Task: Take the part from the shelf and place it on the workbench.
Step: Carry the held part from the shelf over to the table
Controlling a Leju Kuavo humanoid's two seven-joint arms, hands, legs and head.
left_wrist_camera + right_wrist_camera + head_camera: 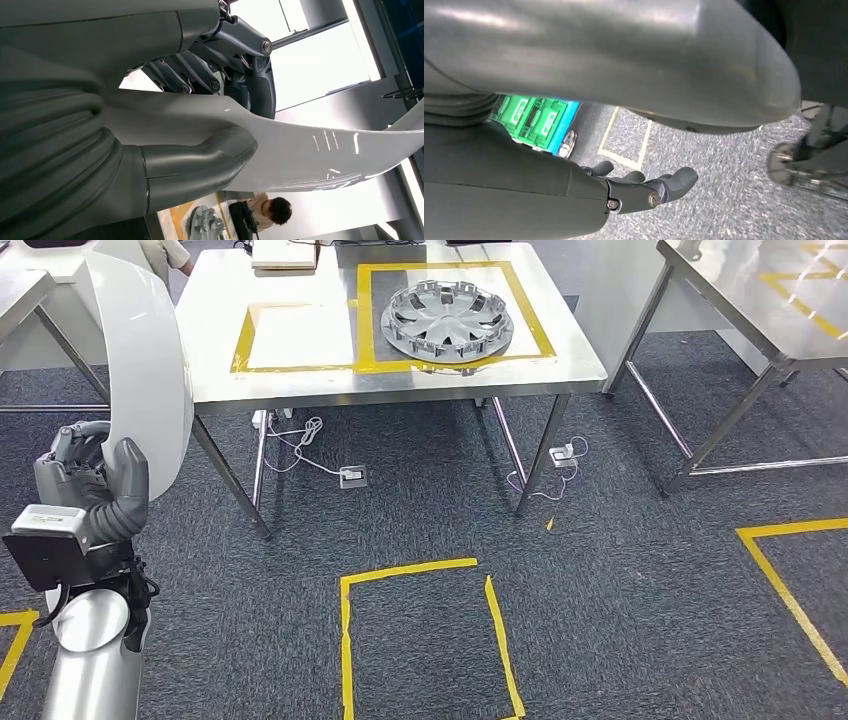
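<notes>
Left hand (pixel 95 485) is gripping a white curved part (pixel 150 360) at the lower left of the head view, holding it up beside the robot's body. In the left wrist view the thick grey thumb (pixel 200 162) is pressing flat on one face of the glossy white panel while the darker fingers (pixel 210 75) are wrapping the other face, so the part is being clamped between them, fingers closed narrow on it. The part is arching up and over the left hand, well short of the bench (pixel 300 390), not touching it.

Right hand (pixel 644 187) is hanging over grey carpet (pixel 724 190). Its fingers (pixel 679 180) are lying loosely extended, slightly bent and apart, holding nothing and touching nothing. A green and blue crate (pixel 536 120) and a yellow tape line (pixel 624 160) are sitting on the floor beyond it.

The steel bench is standing ahead of the robot, carrying two yellow-taped squares (pixel 240 350). A silver wheel cover (pixel 447 320) is lying flat inside the right square; the left square is empty. Cables and a power strip (pixel 352 477) are lying on the carpet under the bench. A yellow tape rectangle (pixel 345 640) is marking the floor nearer the robot. A second bench (pixel 740 290) is standing at the right. A person (pixel 272 210) is showing in the left wrist view, near the wheel cover.
</notes>
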